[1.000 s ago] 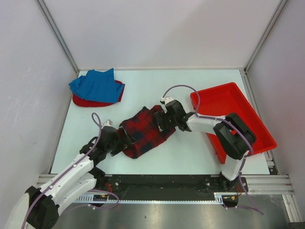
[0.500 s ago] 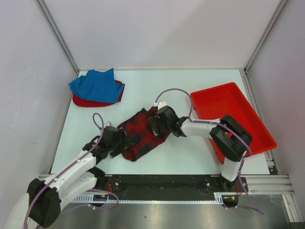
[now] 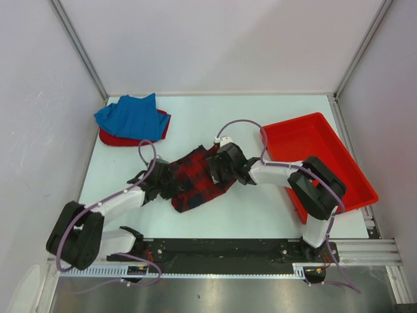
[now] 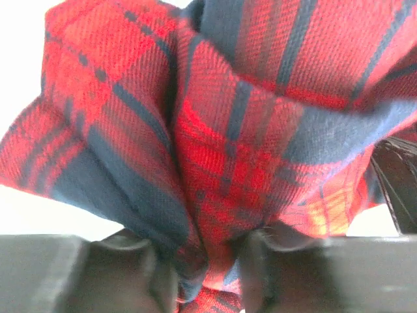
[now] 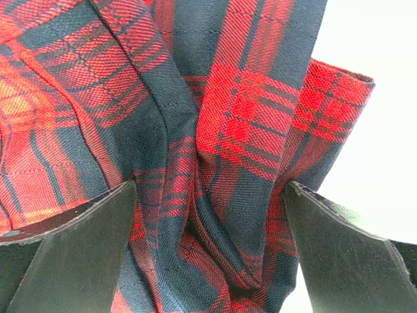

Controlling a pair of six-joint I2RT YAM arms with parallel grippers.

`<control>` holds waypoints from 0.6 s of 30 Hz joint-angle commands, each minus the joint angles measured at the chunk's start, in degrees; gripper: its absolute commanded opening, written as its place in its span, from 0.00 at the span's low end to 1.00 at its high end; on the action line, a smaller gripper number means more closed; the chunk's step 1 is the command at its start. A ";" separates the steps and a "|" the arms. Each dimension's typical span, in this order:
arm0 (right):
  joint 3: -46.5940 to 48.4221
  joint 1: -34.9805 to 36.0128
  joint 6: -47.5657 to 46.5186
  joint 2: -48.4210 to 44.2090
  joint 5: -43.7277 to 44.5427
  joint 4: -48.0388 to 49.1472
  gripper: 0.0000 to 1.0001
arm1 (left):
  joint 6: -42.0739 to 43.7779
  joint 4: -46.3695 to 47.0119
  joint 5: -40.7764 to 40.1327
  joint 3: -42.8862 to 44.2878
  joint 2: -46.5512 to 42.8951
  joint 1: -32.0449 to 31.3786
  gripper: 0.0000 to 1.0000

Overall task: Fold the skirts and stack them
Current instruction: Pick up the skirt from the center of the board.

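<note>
The red-and-navy plaid skirt (image 3: pixel 195 181) lies rumpled in the middle of the table. At its left edge, my left gripper (image 3: pixel 171 185) is shut on a bunched fold of the plaid skirt (image 4: pixel 215 163), which fills the left wrist view between the fingers (image 4: pixel 130 274). My right gripper (image 3: pixel 219 171) sits over the skirt's right end. Its jaws stand open and wide, with creased plaid skirt (image 5: pixel 215 150) between the fingers (image 5: pixel 71 254) but not pinched. The bright blue skirt (image 3: pixel 130 117) lies folded on the red skirt (image 3: pixel 109 138) at the far left.
A rigid red plastic tray (image 3: pixel 306 145) stands at the right, just beyond my right arm's forearm. White walls with metal posts close in the table on the left, back and right.
My left gripper has closed on the plaid skirt's left edge and pushed it slightly up and right, bunching the cloth. My right gripper stayed over the skirt, jaws still wide.
</note>
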 commanded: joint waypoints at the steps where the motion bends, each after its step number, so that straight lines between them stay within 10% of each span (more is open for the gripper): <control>1: -0.47 -0.14 0.53 -0.45 -0.49 -2.24 1.00 | 4.95 -2.51 -2.61 3.94 8.12 0.03 0.14; 3: -0.38 -0.31 1.49 -1.76 -0.05 -2.41 1.00 | 6.87 -4.98 -4.98 8.06 10.14 -0.75 0.00; 13: -1.79 -2.34 7.82 -23.53 10.22 -4.51 1.00 | 23.12 -12.03 -27.93 29.86 14.63 -3.04 0.00; 18: -6.78 -5.84 10.20 -33.66 13.14 -9.79 1.00 | 46.05 -0.26 -30.81 33.47 15.42 -2.96 0.00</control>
